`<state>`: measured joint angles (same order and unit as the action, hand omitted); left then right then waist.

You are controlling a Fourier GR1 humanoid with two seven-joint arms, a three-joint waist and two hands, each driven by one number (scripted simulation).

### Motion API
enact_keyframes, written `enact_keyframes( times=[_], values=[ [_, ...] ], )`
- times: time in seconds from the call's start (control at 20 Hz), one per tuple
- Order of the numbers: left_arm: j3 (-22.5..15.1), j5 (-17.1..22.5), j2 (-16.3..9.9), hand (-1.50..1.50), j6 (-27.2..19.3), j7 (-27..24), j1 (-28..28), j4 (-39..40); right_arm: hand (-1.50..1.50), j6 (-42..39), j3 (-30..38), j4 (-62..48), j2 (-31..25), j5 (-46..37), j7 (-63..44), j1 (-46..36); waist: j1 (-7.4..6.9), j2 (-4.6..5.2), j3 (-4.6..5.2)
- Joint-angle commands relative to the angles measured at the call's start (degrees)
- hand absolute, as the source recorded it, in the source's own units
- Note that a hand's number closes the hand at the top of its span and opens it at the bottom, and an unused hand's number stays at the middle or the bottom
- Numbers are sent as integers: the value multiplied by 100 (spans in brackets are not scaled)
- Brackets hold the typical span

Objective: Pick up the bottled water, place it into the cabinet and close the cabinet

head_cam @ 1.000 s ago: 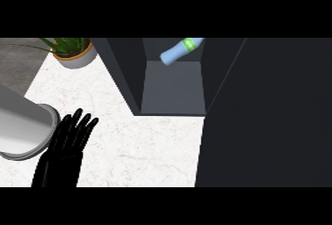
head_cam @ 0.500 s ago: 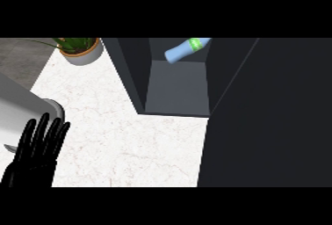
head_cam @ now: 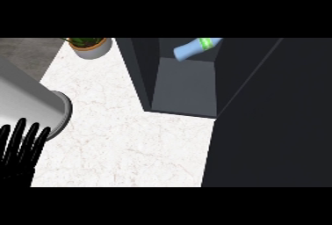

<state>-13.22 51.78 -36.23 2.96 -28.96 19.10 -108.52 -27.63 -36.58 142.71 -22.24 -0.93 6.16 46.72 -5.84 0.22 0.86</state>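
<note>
1. The bottle (head_cam: 194,47) of water lies on its side inside the open cabinet (head_cam: 185,85), at the back of the compartment near the top of the head view, pale blue with a green band around it.

2. Judged from how things stand, the carrying and placing appear done: the bottle is inside the cabinet and no hand touches it.

3. What is left is the closing. The dark panel (head_cam: 272,118) filling the right side of the view looks like the cabinet's door, swung wide, and the compartment is plainly not shut.

4. The left hand (head_cam: 20,147) shows at the lower left edge, fingers straight and spread, pointing up, holding nothing; a grey-white cylindrical object stands just above it.

5. That hand is well apart from the bottle, which lies far up and to the right of it, with a stretch of white marbled counter (head_cam: 123,140) between them.

6. The right hand is not to be seen anywhere in the view, so nothing can be said of its fingers.

7. A potted plant (head_cam: 91,45) stands at the counter's far left corner, beside the cabinet and clear of the work.
</note>
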Motion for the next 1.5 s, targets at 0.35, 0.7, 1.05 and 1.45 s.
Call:
enact_keyframes(
  times=[0.35, 0.7, 1.05, 1.45],
  values=[
    [285, 213, -384, -150, 624, 33, 114, -80, 150, -220, -1022, 121, 170, -13, -887, -998, -470, 163, 18],
    [406, 308, -538, -150, 809, 90, 129, -31, 150, -447, -758, 173, -157, -164, -1100, -1552, -708, 144, 60],
    [504, 331, -652, -150, 910, 138, 59, 55, 150, -585, -489, 109, -295, -72, -1158, -2267, -806, 144, 77],
    [595, 441, -716, -150, 1038, 159, 26, 66, 150, -686, -318, 71, -417, 32, -1325, -2683, -804, 157, 92]
  ],
)
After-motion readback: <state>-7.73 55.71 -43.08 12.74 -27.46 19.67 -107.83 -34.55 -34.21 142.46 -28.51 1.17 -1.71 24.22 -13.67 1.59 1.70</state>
